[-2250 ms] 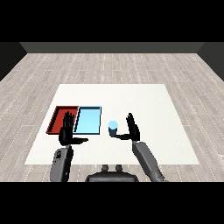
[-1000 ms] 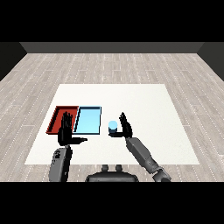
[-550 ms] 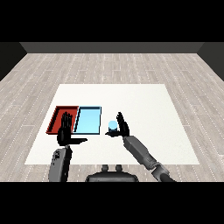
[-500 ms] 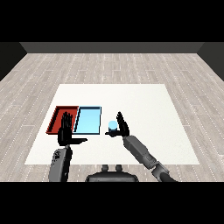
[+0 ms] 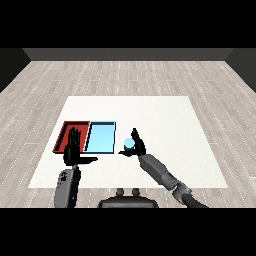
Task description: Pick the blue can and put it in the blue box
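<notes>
The light blue can [image 5: 128,143] stands upright on the white table, just right of the light blue tray [image 5: 100,138]. My right hand [image 5: 138,146] is against the can's right side. Its fingers point up behind the can and its thumb reaches left under the can's near side. The fingers look nearly straight, so the hand is open. My left hand [image 5: 74,152] is open, with fingers upright and thumb out to the right. It hovers in front of the red tray [image 5: 66,133] and hides that tray's near edge.
The red and blue trays lie side by side at the table's left, and both look empty. White table surface [image 5: 170,125] stretches to the right and beyond the can. My right forearm [image 5: 159,172] crosses the near table edge diagonally.
My right hand has moved left and closed in on the can, and now touches its right side. The left hand has barely shifted. The can has not moved.
</notes>
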Motion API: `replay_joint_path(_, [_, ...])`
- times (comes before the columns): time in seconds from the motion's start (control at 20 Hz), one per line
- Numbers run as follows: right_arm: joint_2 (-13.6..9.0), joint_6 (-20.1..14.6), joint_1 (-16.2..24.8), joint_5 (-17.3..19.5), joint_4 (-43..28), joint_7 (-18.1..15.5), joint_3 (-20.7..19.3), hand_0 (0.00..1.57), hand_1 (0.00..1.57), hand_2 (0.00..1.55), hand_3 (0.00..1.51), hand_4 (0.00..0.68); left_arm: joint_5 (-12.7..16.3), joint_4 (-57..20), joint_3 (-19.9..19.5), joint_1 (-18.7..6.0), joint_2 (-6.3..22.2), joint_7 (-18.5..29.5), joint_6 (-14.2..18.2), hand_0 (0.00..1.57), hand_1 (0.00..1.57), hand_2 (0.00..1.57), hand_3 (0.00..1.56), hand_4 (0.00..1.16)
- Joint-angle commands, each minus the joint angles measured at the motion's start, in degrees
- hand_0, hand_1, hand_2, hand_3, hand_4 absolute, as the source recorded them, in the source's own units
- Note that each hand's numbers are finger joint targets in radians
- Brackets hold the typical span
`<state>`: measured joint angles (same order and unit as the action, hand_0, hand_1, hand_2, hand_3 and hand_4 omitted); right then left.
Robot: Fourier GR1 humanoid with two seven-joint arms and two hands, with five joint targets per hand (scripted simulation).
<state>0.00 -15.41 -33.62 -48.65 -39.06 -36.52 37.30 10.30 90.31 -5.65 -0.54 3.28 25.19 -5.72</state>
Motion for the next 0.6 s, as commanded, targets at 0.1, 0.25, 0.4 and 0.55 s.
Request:
replay_joint_path(0.1, [-0.3,-2.0,-0.7,2.1,0.7,1.4,-4.8,0.00,0.00,0.38,0.00,0.000,0.5,1.6,-0.1,2.6,0.0,0.7,-0.8,0.00,0.00,0.00,0.00,0.00])
replay_joint_path(0.25, [0.0,-5.4,-3.8,-0.3,5.8,1.4,0.5,1.53,1.53,1.49,1.45,0.582,-0.3,-0.6,0.5,-0.2,-0.2,0.7,0.0,0.00,0.00,0.00,0.00,0.00])
replay_joint_path(0.4, [0.0,-17.2,-4.3,-1.5,-2.3,6.4,7.1,1.57,1.57,1.49,1.45,0.673,-1.5,-1.5,1.3,-0.3,-1.3,1.4,1.1,0.00,0.00,0.00,0.00,0.00])
replay_joint_path(0.55, [0.0,-12.3,-4.3,3.0,-0.1,7.4,1.7,1.56,1.56,1.49,1.44,0.678,0.7,-3.5,-1.5,-1.3,1.6,3.0,-2.3,0.00,0.00,0.00,0.00,0.00])
